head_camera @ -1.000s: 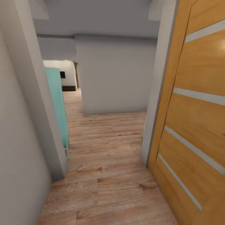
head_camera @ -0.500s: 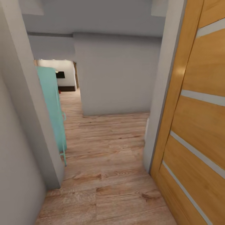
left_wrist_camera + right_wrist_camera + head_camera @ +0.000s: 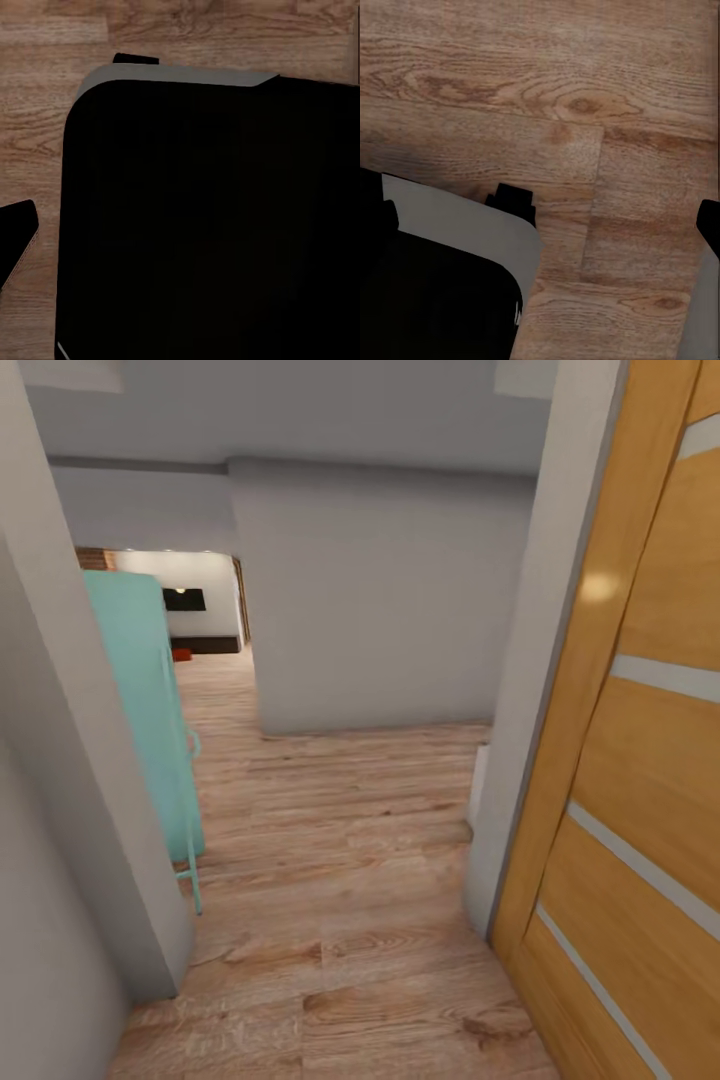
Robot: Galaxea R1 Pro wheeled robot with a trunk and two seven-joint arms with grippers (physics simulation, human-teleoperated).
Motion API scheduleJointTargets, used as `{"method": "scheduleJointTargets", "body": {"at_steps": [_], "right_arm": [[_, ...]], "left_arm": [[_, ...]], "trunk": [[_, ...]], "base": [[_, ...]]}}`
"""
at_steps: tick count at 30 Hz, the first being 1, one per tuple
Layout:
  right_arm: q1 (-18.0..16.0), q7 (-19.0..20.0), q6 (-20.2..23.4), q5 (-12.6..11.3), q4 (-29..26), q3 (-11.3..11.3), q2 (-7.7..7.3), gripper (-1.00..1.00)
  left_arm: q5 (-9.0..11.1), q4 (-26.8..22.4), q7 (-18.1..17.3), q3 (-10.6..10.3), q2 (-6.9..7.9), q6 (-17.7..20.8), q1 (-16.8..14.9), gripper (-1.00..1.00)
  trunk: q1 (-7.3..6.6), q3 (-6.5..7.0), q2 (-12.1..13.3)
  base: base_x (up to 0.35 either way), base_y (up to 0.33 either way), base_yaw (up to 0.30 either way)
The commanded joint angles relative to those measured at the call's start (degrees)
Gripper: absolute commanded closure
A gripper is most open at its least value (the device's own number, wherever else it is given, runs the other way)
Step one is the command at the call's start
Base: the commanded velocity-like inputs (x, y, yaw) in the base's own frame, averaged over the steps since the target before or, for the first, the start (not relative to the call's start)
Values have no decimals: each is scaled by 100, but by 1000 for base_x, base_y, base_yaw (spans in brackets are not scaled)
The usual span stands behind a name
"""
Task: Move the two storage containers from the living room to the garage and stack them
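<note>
The robot is in a narrow passage on a wood-plank floor [image 3: 340,920], squeezed between a grey wall corner [image 3: 90,840] on its left and an open wooden door [image 3: 640,760] on its right, with a turquoise cabinet [image 3: 150,710] just beyond the corner. Straight ahead a grey wall block [image 3: 380,600] closes the hall, and the way on bends left around it toward a bright room [image 3: 195,605] at the far end. On that room's floor sits a small orange-red shape [image 3: 181,654], likely one of the containers, though it is too small to be sure. Both wrist cameras look down at planks and the robot's own dark base [image 3: 210,225]; whether the fingers are apart or together, I cannot tell. To do this stretch well, I'd say it should hold the middle of the gap, clear the door edge first, then swing left wide of the cabinet's thin leg [image 3: 190,860], arms tucked in.
</note>
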Motion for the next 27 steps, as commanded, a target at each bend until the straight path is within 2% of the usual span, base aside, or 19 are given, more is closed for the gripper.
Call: {"method": "scheduleJointTargets", "body": {"at_steps": [1,27], "right_arm": [[-9,9,-36,-3,20,44,-1,-100],[-9,9,-29,-4,20,44,8,-100]], "left_arm": [[46,-1,1,19,-2,-11,-1,-100],[45,-1,1,19,-2,-9,-1,-100]], "trunk": [[3,-5,-2],[3,-5,-2]], "base": [[321,0,0],[321,0,0]]}}
